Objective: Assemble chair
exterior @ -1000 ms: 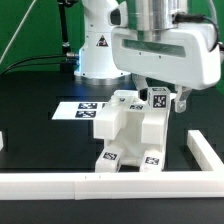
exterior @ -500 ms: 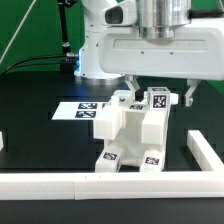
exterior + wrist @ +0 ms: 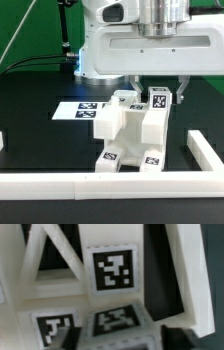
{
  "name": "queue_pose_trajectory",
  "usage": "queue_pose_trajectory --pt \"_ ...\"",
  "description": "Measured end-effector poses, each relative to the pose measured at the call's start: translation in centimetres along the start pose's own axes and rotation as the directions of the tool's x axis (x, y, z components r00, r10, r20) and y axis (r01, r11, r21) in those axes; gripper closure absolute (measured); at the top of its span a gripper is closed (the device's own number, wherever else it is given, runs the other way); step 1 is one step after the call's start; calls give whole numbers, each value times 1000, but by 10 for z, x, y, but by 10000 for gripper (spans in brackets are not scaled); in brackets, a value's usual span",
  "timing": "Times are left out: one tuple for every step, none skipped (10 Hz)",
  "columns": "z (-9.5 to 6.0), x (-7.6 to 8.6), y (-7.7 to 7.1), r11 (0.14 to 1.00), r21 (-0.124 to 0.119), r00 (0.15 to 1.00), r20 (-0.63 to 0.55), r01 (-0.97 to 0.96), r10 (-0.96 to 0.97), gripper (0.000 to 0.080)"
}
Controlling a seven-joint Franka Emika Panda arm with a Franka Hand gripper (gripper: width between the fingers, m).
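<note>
Exterior view: the small matte white blocky plastic chair stands partly joined on the black tabletop, just in front of the flat white marker board and inside the long low white border rail. The hand hangs above it, half open and closing around the tagged top piece.

Wrist view: tagged chair faces fill the frame. The chair looks light, stiff and smooth, so an upright's flat parallel sides would probably hold best.
</note>
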State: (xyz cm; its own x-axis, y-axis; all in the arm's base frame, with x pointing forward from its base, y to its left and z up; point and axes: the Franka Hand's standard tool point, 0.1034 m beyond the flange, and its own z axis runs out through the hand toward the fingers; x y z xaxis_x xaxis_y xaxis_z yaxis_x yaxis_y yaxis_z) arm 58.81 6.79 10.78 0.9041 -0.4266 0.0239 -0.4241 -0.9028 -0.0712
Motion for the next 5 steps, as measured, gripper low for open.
queue_pose_trajectory --pt "0 0 0 998 0 998 0 -64 64 534" --pt "1 1 2 996 -1 996 3 -88 88 534" --pt "0 4 8 994 -4 993 21 -112 113 534" --pt "0 5 10 990 -8 990 27 -141 141 534" --pt "0 6 12 980 -11 980 29 -198 198 534"
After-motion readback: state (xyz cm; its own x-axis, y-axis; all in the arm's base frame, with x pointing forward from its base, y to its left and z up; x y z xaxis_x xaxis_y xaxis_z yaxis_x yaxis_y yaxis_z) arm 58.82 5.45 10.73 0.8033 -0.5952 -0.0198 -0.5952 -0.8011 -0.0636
